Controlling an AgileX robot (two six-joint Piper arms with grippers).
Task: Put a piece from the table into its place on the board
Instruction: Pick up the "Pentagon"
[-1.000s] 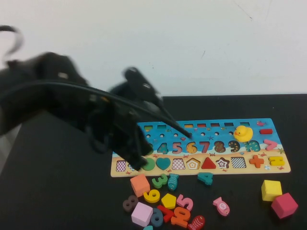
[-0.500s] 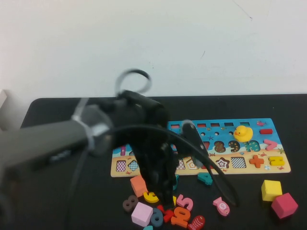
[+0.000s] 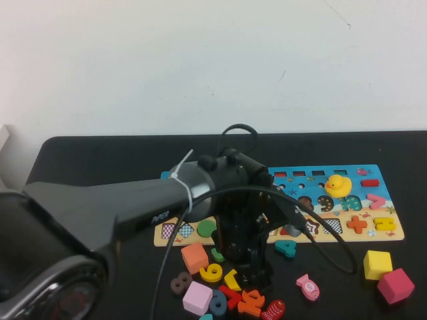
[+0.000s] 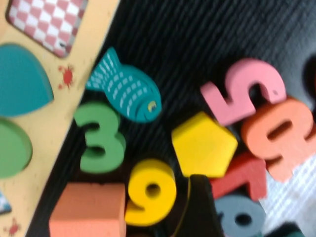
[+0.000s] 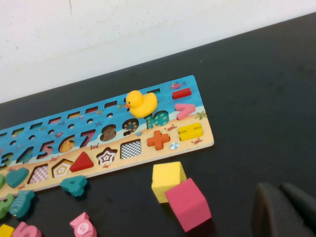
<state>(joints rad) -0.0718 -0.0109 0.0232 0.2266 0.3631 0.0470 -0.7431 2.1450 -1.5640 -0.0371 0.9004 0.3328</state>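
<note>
Left gripper (image 3: pixel 257 277) down over loose pile on table (image 3: pixel 100 173), jaws spread wide, nothing held. Piece (image 4: pixel 204 144) flat just ahead of one fingertip (image 4: pixel 197 207), wedged among yellow numeral (image 4: pixel 148 197), pink 5 (image 4: pixel 242 96), red numeral (image 4: pixel 237 177). Step: approach to pick (tight neighbours!). Next move needs jaws straddling pentagon edges, then carry up to its place (image 5: pixel 62 168) on board (image 5: pixel 197 140). Right gripper (image 5: pixel 286 212) parked well aside, apparently pressed together.

The bulky black left arm reaches in from the robot's left, wrist bent steeply downward, its black left gripper (image 3: pixel 257 279) low near the table. The dark right gripper (image 5: pixel 284 210) shows only two blurred finger ends close together
</note>
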